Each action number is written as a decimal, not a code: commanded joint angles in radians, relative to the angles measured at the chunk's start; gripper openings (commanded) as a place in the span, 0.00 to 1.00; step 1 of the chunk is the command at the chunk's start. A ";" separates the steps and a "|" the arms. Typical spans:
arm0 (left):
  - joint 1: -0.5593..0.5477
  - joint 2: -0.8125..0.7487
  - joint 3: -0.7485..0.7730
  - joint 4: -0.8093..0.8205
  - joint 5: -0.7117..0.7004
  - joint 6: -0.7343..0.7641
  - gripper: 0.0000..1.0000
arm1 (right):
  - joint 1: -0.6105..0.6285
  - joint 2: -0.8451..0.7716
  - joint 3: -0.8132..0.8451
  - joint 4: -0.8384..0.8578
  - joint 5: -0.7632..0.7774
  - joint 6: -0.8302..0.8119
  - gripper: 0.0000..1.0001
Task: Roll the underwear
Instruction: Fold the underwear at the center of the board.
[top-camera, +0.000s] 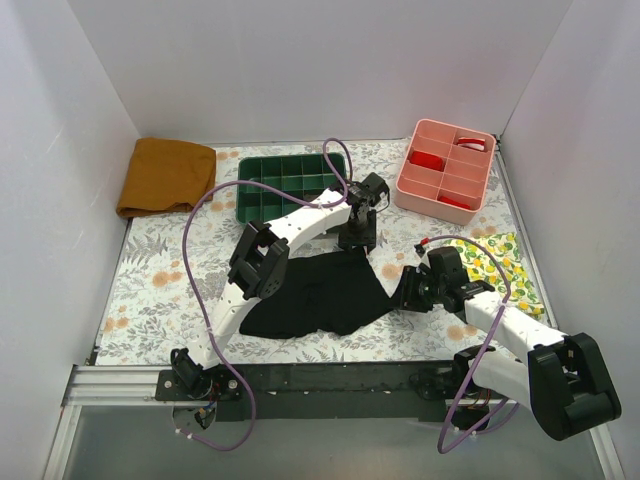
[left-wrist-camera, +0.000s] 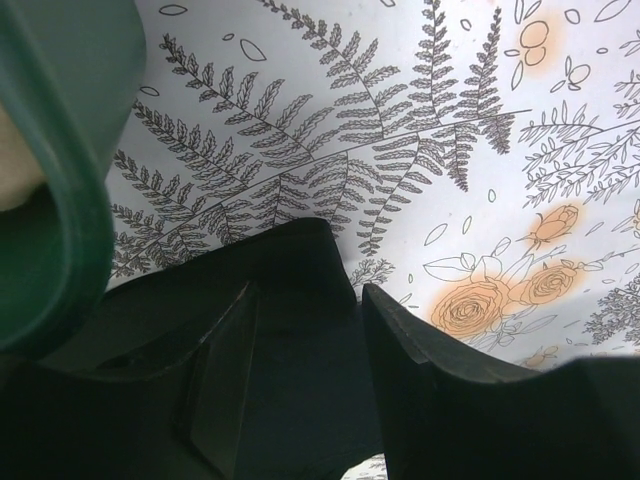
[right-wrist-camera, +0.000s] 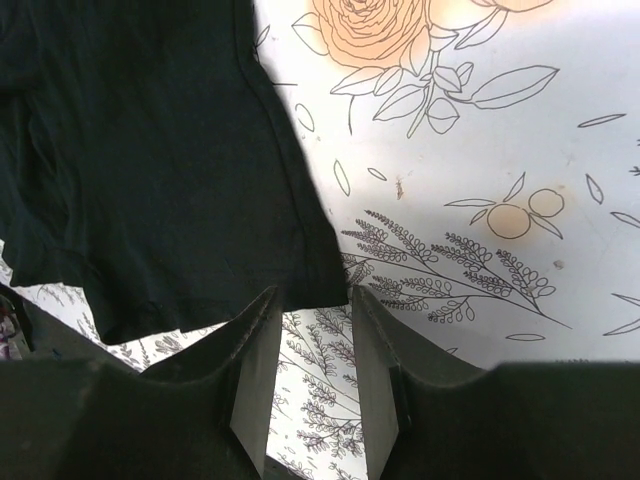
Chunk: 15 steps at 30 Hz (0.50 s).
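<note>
Floral tablecloth (right-wrist-camera: 480, 150) lies open beyond the underwear (right-wrist-camera: 150, 150) edge.

Black underwear (top-camera: 320, 297), green tray (top-camera: 243, 187), pink tray (top-camera: 408, 162), mustard cloth (top-camera: 165, 175), lemon-print cloth (top-camera: 502, 266)

Matt cloth underwear (top-camera: 330, 300); pink plastic tray (top-camera: 447, 205)

Overhead view bright, even; diffuse light off white walls (top-camera: 300, 60), shadows faint, soft-edged. No glare. Left wrist view: green tray rim (left-wrist-camera: 70, 200) close, heavily blurred; my left fingers (left-wrist-camera: 225, 380) dim, soft. Right wrist view: underwear (right-wrist-camera: 150, 150) near-black, folds barely readable; floral tablecloth (right-wrist-camera: 480, 150) sharp.
</note>
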 joint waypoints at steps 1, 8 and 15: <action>0.009 0.036 0.030 -0.014 -0.030 0.004 0.45 | -0.004 0.010 -0.012 0.027 0.026 0.012 0.43; 0.009 0.060 0.050 -0.017 -0.027 0.004 0.39 | -0.004 0.037 -0.006 0.053 0.019 0.019 0.40; 0.009 0.057 0.045 -0.005 -0.019 0.006 0.27 | -0.004 0.043 -0.017 0.077 0.005 0.032 0.29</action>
